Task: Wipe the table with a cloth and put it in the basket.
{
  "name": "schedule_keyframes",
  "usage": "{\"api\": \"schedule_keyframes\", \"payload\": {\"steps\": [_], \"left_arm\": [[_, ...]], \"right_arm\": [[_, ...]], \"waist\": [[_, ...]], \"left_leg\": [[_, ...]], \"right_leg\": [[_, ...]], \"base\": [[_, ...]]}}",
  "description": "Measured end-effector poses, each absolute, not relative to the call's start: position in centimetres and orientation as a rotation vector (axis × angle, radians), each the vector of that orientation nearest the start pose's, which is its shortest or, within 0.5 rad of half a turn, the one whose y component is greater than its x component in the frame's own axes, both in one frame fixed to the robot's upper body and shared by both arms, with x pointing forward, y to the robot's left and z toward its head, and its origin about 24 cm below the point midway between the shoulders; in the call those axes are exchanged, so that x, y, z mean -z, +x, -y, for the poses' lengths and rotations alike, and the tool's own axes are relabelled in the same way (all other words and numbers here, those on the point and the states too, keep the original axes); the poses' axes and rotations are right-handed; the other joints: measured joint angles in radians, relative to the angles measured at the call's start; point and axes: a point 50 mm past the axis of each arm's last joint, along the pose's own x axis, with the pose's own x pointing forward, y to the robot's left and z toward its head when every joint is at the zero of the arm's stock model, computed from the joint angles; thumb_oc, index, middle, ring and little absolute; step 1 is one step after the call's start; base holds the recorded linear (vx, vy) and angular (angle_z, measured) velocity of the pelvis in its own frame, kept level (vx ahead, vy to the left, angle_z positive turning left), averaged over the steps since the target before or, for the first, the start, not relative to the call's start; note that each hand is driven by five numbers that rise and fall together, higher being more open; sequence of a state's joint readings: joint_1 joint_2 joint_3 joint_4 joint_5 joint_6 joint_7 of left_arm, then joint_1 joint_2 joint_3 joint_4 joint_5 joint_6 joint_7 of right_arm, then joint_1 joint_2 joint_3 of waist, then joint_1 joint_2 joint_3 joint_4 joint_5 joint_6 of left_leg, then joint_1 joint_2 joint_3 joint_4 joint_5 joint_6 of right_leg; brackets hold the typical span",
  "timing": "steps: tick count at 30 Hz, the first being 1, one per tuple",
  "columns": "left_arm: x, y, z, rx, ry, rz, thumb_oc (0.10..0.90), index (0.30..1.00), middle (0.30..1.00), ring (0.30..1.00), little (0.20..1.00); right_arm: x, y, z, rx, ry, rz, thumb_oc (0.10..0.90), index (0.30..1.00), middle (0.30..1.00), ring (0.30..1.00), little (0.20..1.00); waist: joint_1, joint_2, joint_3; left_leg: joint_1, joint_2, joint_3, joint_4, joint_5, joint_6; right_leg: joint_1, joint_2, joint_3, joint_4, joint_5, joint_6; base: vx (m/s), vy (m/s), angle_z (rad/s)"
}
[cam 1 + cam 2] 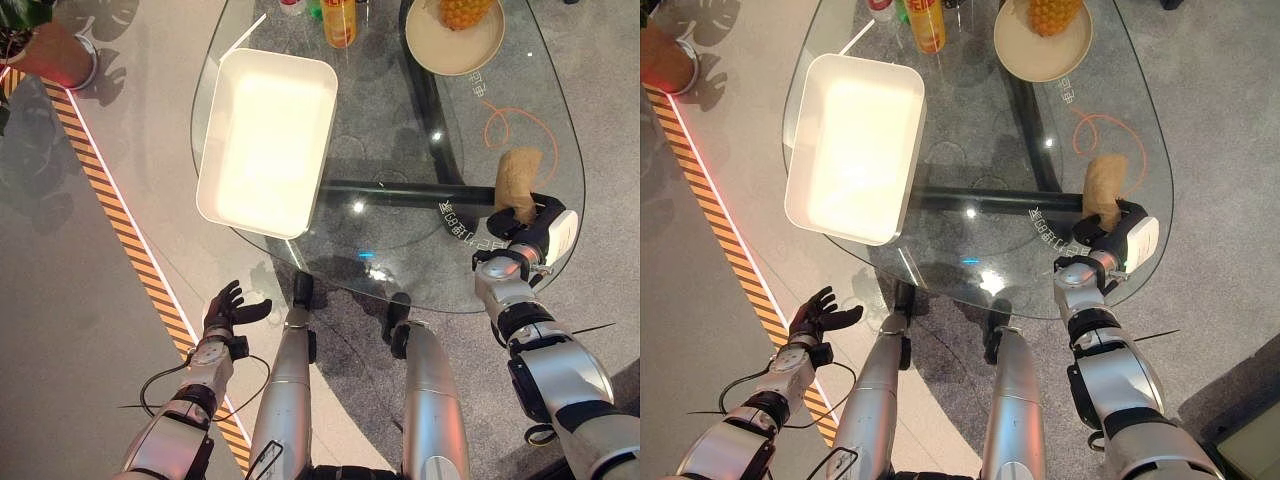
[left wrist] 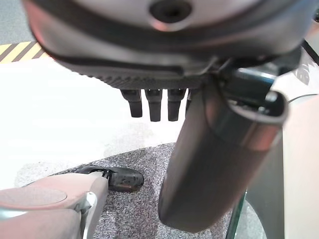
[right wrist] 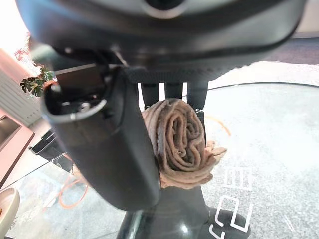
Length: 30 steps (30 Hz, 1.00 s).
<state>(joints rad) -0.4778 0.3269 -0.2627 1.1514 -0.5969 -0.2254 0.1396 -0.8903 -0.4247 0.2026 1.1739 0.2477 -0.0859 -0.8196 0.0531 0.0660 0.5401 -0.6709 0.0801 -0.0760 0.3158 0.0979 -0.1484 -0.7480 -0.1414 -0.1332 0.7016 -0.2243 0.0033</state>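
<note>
Holding the cloth [image 3: 182, 144] bunched in your right hand [image 1: 528, 236], fingers and thumb curled round it, at the desk's [image 1: 400, 270] near right edge. Cloth sits on or just above the glass; contact can't be confirmed. Whether any wiping is done can't be judged from the glass. White basket [image 1: 265, 140] stands on the desk's left side, well apart from the cloth, nothing visible inside. Left hand [image 1: 228, 310] hangs low over the floor off the desk, fingers relaxed, holding nothing. Left to do, by my reading: wipe, then carry across and drop in.
</note>
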Motion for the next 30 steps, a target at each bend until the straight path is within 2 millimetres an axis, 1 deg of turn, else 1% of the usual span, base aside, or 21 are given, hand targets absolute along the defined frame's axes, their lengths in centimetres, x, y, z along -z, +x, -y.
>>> {"api": "schedule_keyframes", "payload": {"steps": [14, 21, 25, 29, 30], "left_arm": [[4.5, 29.2, -23.6, -0.296, -0.026, -0.457, 0.800, 0.900, 0.900, 0.900, 0.900], [4.5, 29.3, -23.5, -0.294, -0.028, -0.456, 0.800, 0.900, 0.900, 0.900, 0.900], [4.5, 29.3, -23.4, -0.292, -0.029, -0.453, 0.800, 0.900, 0.900, 0.900, 0.900], [4.4, 29.3, -23.4, -0.290, -0.031, -0.452, 0.800, 0.900, 0.900, 0.900, 0.900], [4.5, 29.3, -23.4, -0.290, -0.031, -0.453, 0.800, 0.900, 0.900, 0.900, 0.900]], "right_arm": [[-10.3, 37.1, 26.5, 0.891, -0.353, -0.072, 0.100, 0.300, 0.300, 0.300, 0.200], [-10.5, 37.3, 26.2, 0.859, -0.391, -0.067, 0.100, 0.300, 0.300, 0.300, 0.200], [-10.8, 37.5, 26.0, 0.832, -0.456, -0.064, 0.100, 0.300, 0.300, 0.300, 0.200], [-11.2, 37.8, 25.5, 0.802, -0.497, -0.059, 0.100, 0.300, 0.300, 0.300, 0.200], [-11.3, 37.9, 25.1, 0.784, -0.505, -0.059, 0.100, 0.300, 0.300, 0.300, 0.200]], "waist": [[0.000, 0.000, 0.000], [-0.002, 0.000, 0.000], [-0.002, 0.000, 0.000], [-0.002, 0.001, 0.000], [-0.002, 0.001, 0.000]], "left_leg": [[0.000, 0.000, 0.000, -0.002, 0.001, 0.000], [0.000, 0.000, -0.001, -0.007, 0.002, 0.000], [0.003, 0.000, -0.001, -0.017, 0.009, 0.000], [0.004, 0.000, -0.002, -0.019, 0.012, -0.001], [0.005, 0.000, -0.002, -0.020, 0.012, -0.001]], "right_leg": [[0.000, 0.000, -0.001, -0.002, 0.000, 0.000], [0.000, 0.001, -0.002, -0.005, 0.001, 0.000], [0.000, 0.001, -0.003, -0.009, 0.003, 0.001], [0.000, 0.001, -0.003, -0.008, 0.003, 0.000], [0.000, 0.001, -0.003, -0.008, 0.004, -0.001]], "base": [[0.00, 0.000, 0.00], [0.00, 0.000, 0.00], [0.00, 0.000, 0.00], [0.00, 0.000, 0.00], [0.00, 0.000, 0.00]]}}
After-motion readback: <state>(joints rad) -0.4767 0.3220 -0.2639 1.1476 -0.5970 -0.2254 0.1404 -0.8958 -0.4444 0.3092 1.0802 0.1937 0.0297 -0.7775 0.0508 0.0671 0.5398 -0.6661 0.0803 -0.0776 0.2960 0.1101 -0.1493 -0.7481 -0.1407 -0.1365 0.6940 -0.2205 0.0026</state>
